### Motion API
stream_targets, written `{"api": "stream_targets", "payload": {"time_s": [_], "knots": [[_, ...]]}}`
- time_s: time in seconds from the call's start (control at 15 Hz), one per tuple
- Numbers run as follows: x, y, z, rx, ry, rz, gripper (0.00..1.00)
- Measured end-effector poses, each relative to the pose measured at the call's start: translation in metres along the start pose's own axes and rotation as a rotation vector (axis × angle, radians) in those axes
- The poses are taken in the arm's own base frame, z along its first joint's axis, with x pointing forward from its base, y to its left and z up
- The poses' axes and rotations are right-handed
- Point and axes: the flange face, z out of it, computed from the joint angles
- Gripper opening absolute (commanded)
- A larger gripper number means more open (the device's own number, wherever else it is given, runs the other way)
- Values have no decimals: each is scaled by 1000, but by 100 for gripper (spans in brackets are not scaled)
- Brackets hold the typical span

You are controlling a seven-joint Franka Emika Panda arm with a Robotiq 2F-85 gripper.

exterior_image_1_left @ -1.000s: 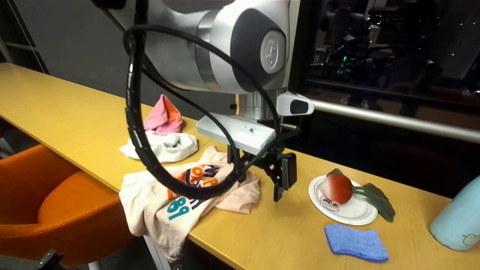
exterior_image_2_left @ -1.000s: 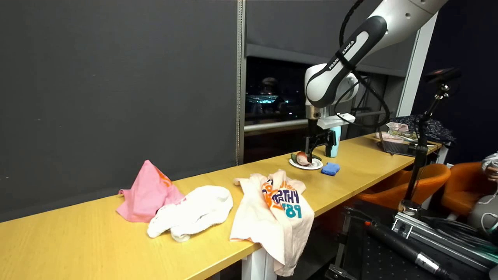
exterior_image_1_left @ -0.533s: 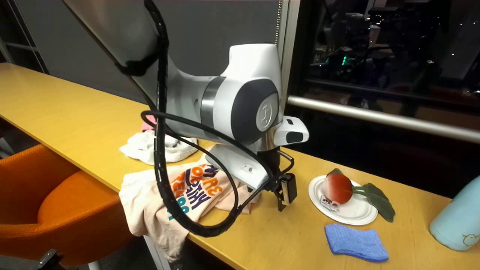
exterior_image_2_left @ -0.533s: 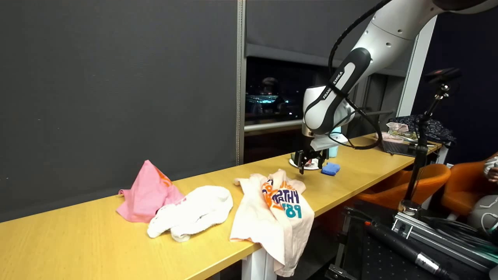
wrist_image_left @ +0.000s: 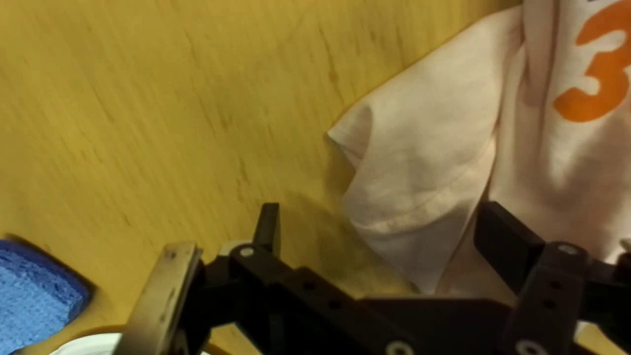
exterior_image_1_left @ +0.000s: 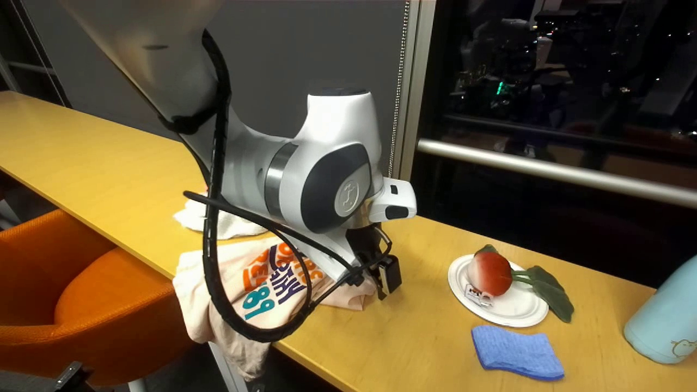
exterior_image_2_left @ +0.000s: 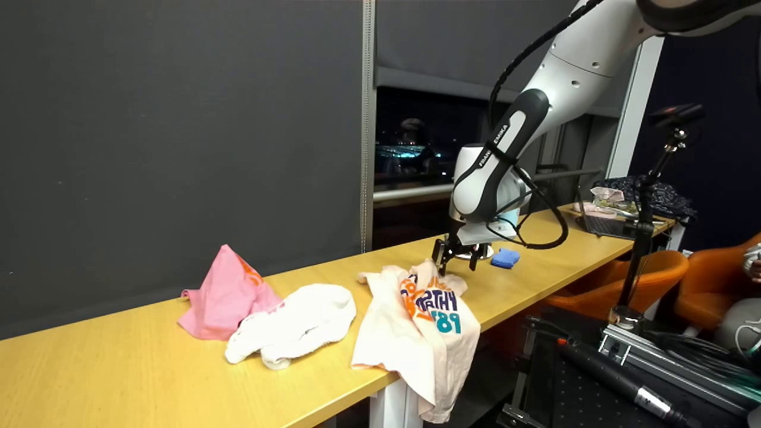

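Low in the wrist view, the gripper (wrist_image_left: 384,234) spreads wide, empty, half over a peach shirt (wrist_image_left: 429,153); lower left, a blue sponge (wrist_image_left: 34,301)

White-grey arm (exterior_image_1_left: 245,163), thick black cable (exterior_image_1_left: 211,242), black jaws.

The printed T-shirt (wrist_image_left: 424,172) was smooth, matt cloth; the hand (wrist_image_left: 378,223) looked dull, metal or plastic unclear. The counter (wrist_image_left: 172,108) had wood grain under a smooth sheen, the sponge (wrist_image_left: 34,296) a rough, porous face. The plate (exterior_image_1_left: 520,313) looked like matt paper, the handrail (exterior_image_1_left: 544,167) glossy metal.
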Motion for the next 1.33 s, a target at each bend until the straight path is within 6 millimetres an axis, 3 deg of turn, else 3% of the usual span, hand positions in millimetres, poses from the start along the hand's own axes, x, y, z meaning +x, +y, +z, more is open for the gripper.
{"api": "stream_targets", "payload": {"time_s": [0.2, 0.27, 0.4, 0.93, 1.0, 1.33], "knots": [[-5, -7, 6, 8, -3, 6, 92], [-5, -7, 7, 9, -5, 10, 69], [-6, -6, 9, 9, -9, 20, 66], [-4, 5, 14, 3, -14, 40, 5], [-3, 6, 13, 3, -12, 43, 0], [21, 28, 5, -10, 26, 82, 1]]}}
